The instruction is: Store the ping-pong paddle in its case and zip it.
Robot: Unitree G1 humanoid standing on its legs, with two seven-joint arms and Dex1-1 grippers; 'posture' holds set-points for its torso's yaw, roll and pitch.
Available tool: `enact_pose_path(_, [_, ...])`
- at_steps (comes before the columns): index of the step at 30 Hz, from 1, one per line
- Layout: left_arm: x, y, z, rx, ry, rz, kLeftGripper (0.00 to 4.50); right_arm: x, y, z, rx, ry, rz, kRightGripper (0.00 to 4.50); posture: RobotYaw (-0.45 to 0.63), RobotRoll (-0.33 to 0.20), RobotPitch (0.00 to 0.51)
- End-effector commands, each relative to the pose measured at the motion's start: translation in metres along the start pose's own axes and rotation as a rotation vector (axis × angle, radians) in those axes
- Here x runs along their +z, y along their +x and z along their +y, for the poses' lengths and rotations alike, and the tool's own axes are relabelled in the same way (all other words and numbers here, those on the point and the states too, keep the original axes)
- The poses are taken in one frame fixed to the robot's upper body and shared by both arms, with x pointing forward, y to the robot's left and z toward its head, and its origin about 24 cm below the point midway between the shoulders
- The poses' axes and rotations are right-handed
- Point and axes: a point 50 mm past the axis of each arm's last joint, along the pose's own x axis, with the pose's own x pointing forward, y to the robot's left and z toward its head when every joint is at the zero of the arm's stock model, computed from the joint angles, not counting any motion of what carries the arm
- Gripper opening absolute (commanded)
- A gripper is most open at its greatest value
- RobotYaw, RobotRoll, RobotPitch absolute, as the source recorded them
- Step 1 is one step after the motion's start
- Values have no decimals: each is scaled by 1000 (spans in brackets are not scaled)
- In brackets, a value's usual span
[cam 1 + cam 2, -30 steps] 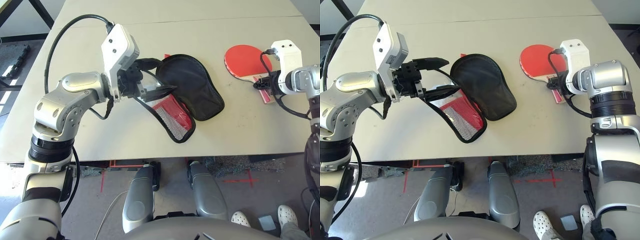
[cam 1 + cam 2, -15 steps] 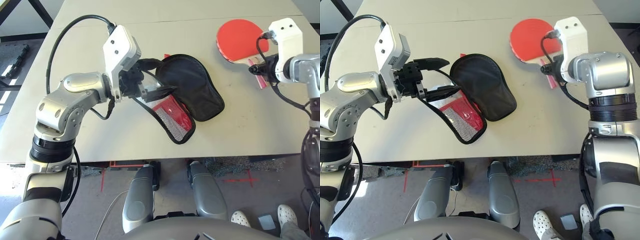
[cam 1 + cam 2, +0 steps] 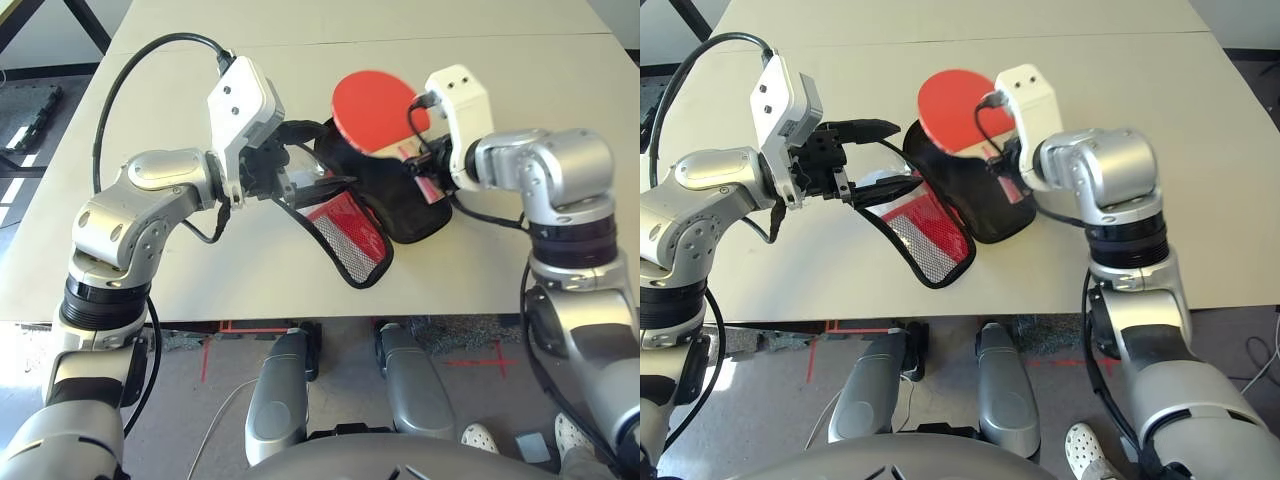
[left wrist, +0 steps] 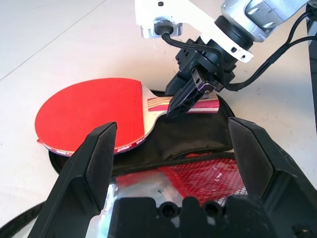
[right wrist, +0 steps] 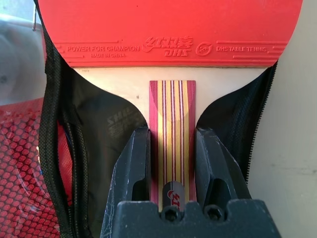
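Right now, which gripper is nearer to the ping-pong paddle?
Right. The right gripper holds the paddle by its handle; the left gripper is apart from it, jaws open.

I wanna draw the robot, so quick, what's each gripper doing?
Left gripper: open, holding nothing.
Right gripper: closed on the handle of the paddle.

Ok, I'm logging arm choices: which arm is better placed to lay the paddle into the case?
The right, I'd say: its jaws grip the paddle's handle above the open case, while the left jaws stand open and empty.
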Motion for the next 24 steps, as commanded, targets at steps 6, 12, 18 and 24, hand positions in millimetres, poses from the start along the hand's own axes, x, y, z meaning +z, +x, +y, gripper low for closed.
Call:
enact_pose_path(6, [-1,0,-5,-6,2,6,4500,-3,0,2,-15,3,2,1051,7,0,233])
enact_pose_path(12, [-2,1,-5,-7,2,8,4500,-9,1,4,10,13,43,1051,8,0,235])
enact_pose_path(18, [-3,1,-5,-9,0,12,4500,-12,0,4,24,25,66,1051,4,0,237])
enact_pose_path(24, [-4,2,-5,-14,0,17,4500,-13,1,6,40,19,72,1051,4,0,237])
